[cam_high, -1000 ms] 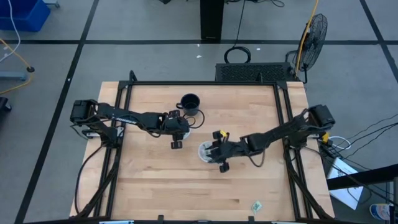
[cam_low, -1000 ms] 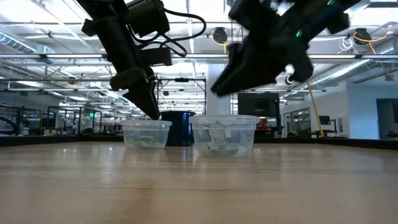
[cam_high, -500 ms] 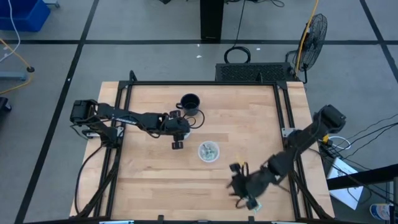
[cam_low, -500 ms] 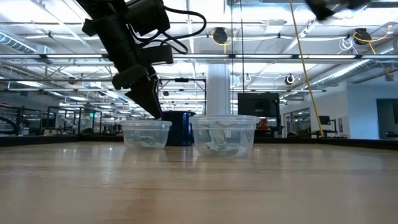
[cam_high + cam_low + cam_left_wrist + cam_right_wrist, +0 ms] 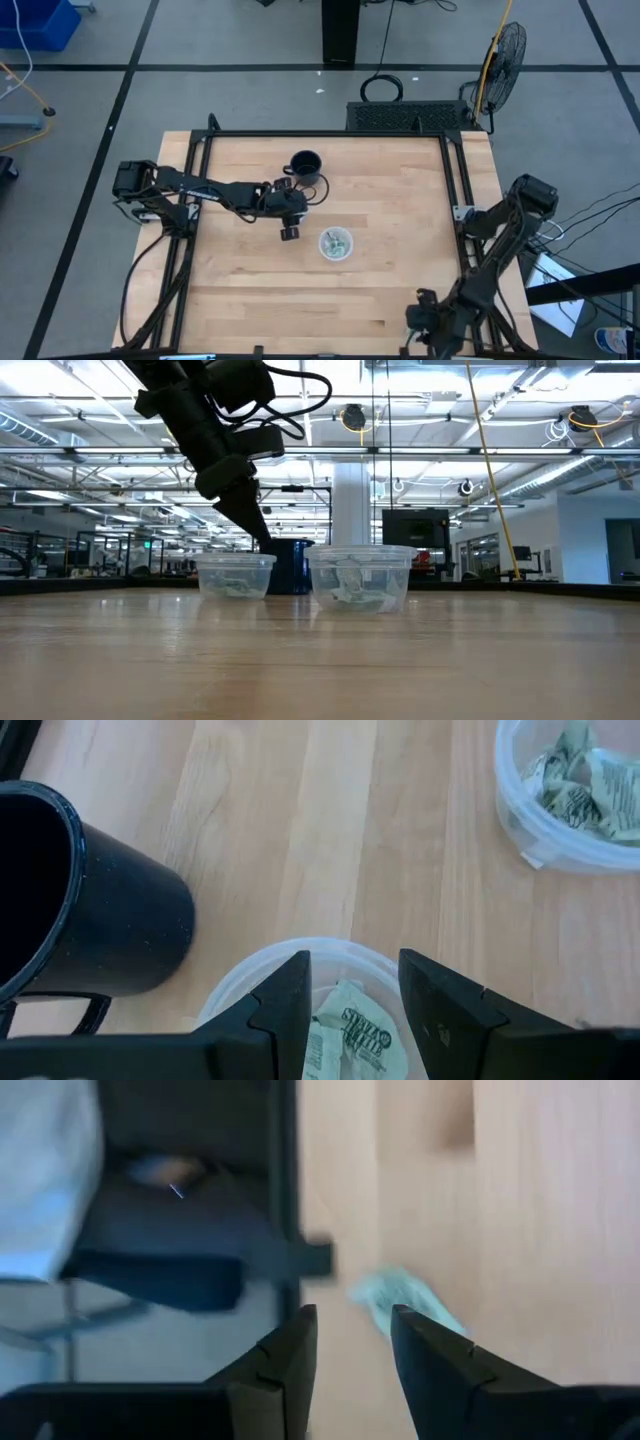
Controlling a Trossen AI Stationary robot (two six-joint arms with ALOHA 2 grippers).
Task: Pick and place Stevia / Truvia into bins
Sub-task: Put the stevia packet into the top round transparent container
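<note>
My left gripper point(image 5: 355, 965) hangs open just above the left clear cup point(image 5: 235, 575), fingertips over its mouth. Green-and-white packets point(image 5: 350, 1025) lie inside that cup point(image 5: 230, 995). The second clear cup point(image 5: 335, 243) stands near the table's middle, also with packets point(image 5: 580, 785) in it. My right gripper point(image 5: 352, 1315) is open and low at the table's near right corner point(image 5: 425, 322). One light green packet point(image 5: 400, 1295) lies flat on the wood just past its fingertips, blurred.
A black mug point(image 5: 80, 910) with a handle stands right beside the left cup, on its far side point(image 5: 305, 165). The black frame rail point(image 5: 285, 1200) and the table's edge run close to the right gripper. Open wood lies between the cups and the near edge.
My right arm has swung fast from above the middle cup toward the table's near right corner and come down low over the lone packet there. My left gripper has shifted slightly toward the table's right over its cup.
</note>
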